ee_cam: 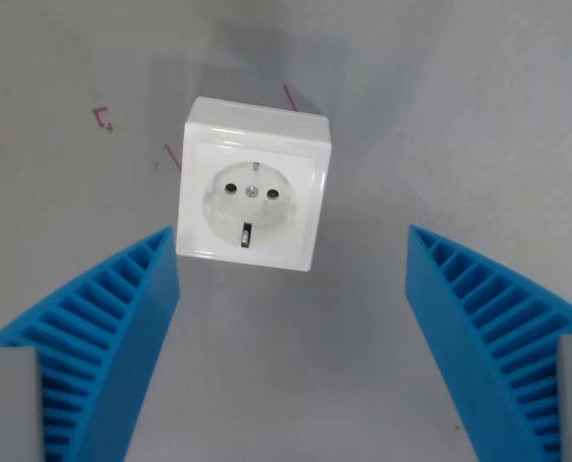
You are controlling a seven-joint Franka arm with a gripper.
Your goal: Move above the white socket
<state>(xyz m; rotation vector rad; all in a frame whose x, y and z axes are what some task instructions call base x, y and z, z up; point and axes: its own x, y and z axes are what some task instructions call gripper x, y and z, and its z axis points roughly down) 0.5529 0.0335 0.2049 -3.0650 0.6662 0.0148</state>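
The white socket (253, 185) is a square box with a round recess, two pin holes and a centre screw. It sits on the grey surface in the upper middle of the wrist view, a little to the wrist view's left of centre. My gripper (291, 236) is open and empty, with its two blue ribbed fingers spread wide. The left fingertip (156, 252) lies just beside the socket's lower left corner. The right fingertip (430, 255) stands well clear of the socket on the wrist view's right.
The grey surface (459, 115) carries small red pen marks: one at the upper left (102, 119), one by the socket's left edge (170, 154), one above its top right corner (289, 96).
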